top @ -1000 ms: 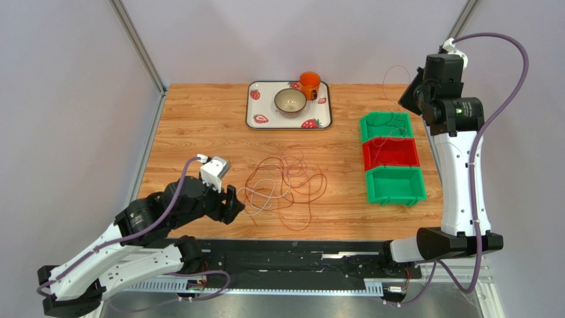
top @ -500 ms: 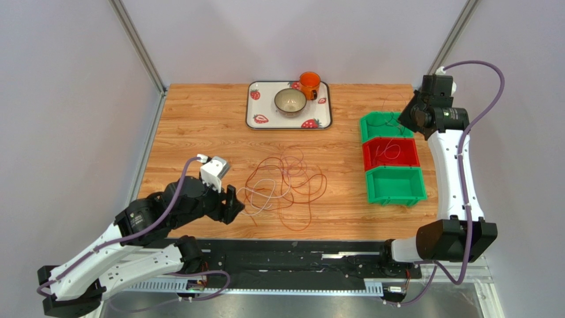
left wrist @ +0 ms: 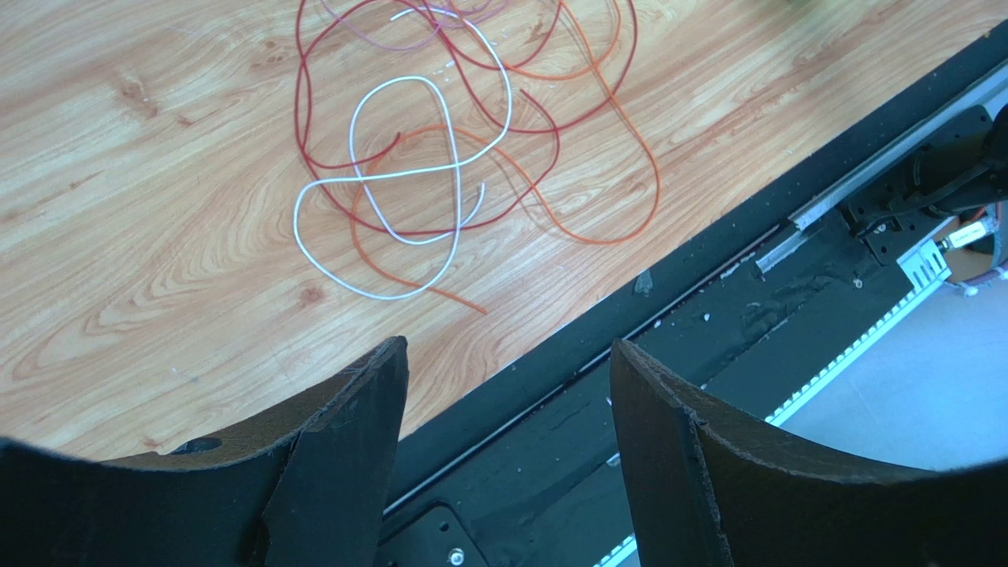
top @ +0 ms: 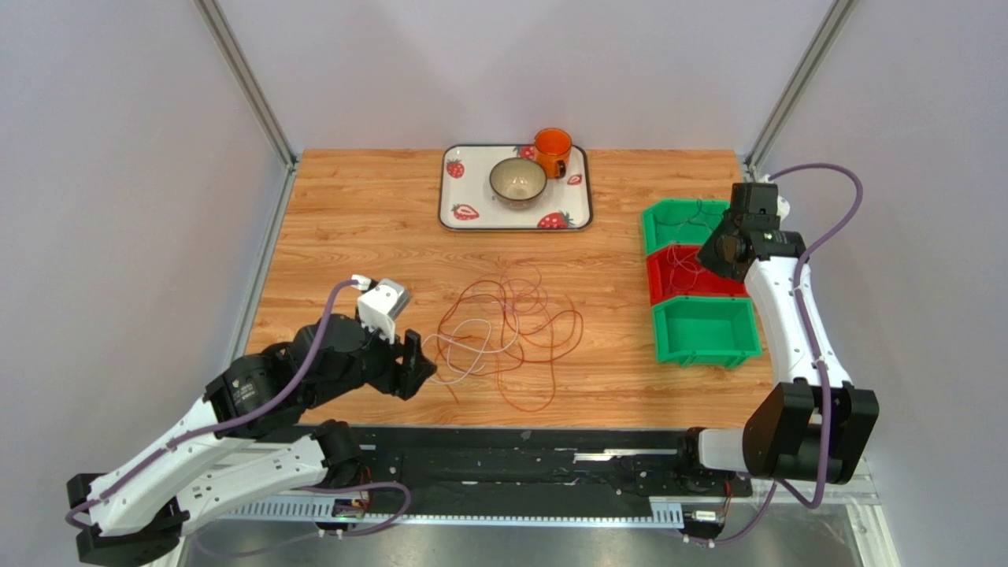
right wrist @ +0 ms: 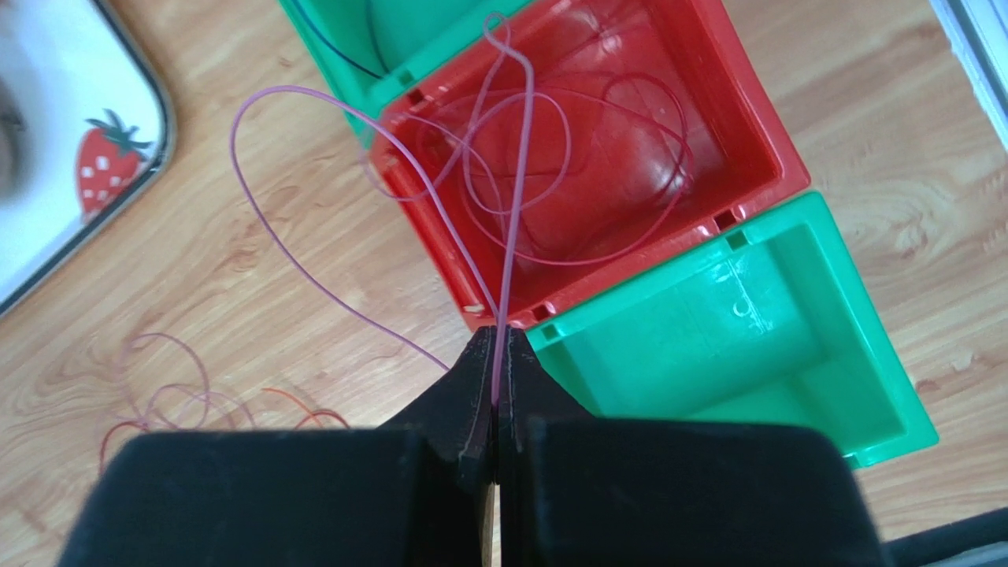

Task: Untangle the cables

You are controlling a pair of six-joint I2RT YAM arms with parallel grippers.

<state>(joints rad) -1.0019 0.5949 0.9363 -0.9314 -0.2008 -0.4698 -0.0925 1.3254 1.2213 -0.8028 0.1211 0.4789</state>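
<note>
Right hand [right wrist: 495, 396] clenched on one pink cable [right wrist: 517, 177] over the red bin [right wrist: 775, 136] — left hand [left wrist: 509, 366] released beside the tangled cables [top: 509, 331] awaiting sorting.

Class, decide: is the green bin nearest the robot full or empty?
Empty: the green bin shows only its bare floor, nothing inside.

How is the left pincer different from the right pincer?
The left pincer is open and holds nothing; the right pincer is shut on a thin pink cable. The left pincer sits near the tangled cables; the right pincer hangs by the red bin. Both are black.
</note>
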